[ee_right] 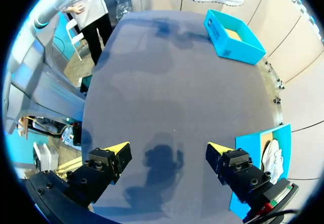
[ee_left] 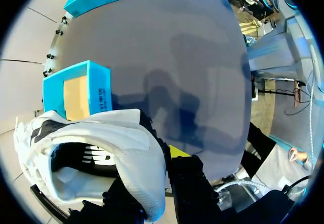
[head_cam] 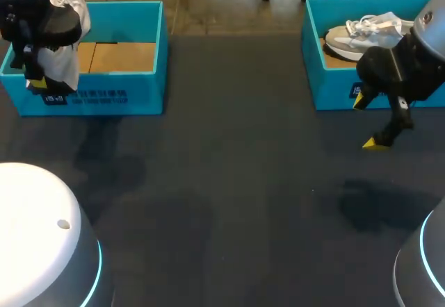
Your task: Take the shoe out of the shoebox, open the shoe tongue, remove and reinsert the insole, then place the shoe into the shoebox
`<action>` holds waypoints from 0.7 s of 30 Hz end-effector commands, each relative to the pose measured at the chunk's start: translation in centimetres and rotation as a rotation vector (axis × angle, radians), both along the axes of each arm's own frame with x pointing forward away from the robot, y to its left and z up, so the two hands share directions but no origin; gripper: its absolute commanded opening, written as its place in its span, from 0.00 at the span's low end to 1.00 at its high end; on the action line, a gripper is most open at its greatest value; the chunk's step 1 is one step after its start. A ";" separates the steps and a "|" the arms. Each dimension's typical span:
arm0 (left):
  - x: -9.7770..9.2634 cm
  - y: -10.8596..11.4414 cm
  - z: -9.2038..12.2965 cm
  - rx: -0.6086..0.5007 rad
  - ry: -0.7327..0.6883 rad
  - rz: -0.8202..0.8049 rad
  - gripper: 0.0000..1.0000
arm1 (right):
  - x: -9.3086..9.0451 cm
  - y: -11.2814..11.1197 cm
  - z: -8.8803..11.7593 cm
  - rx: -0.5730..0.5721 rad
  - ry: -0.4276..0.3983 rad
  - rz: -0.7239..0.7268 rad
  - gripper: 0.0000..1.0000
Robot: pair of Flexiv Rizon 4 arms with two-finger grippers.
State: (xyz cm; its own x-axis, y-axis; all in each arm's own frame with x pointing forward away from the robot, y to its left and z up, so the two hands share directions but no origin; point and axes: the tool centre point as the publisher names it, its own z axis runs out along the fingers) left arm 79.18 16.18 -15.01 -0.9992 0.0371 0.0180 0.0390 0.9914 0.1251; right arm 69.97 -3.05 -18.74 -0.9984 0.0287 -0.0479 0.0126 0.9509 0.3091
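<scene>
Shoe gripped by left hand over shoebox; right hand gapes beside second box.

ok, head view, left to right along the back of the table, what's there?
White shoe held up over the box's left end → left shoebox → right shoebox → grey shoe lying inside it.

Our head cam sits above and behind us, looking down on the dark table, with the left shoebox and right shoebox along the far edge. Our left wrist cam is jammed right up against the white shoe, facing out across the table. The right wrist cam hangs at about the same height, looking down past the right gripper. All three views catch both boxes.
</scene>
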 end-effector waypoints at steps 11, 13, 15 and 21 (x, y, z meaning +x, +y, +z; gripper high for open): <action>0.5 0.4 0.0 -0.014 -0.002 0.012 0.00 | 0.2 0.2 -0.1 -0.004 0.003 0.000 1.00; 1.6 1.2 -0.3 -0.017 0.029 -0.017 0.00 | 0.2 0.2 -0.1 -0.004 0.003 0.000 1.00; 2.6 2.1 -0.4 -0.020 0.033 -0.020 0.00 | 0.2 0.2 -0.1 -0.004 0.003 0.000 1.00; 5.5 4.4 -0.1 -0.039 0.039 -0.005 0.00 | 0.2 0.2 -0.1 -0.004 0.003 0.000 1.00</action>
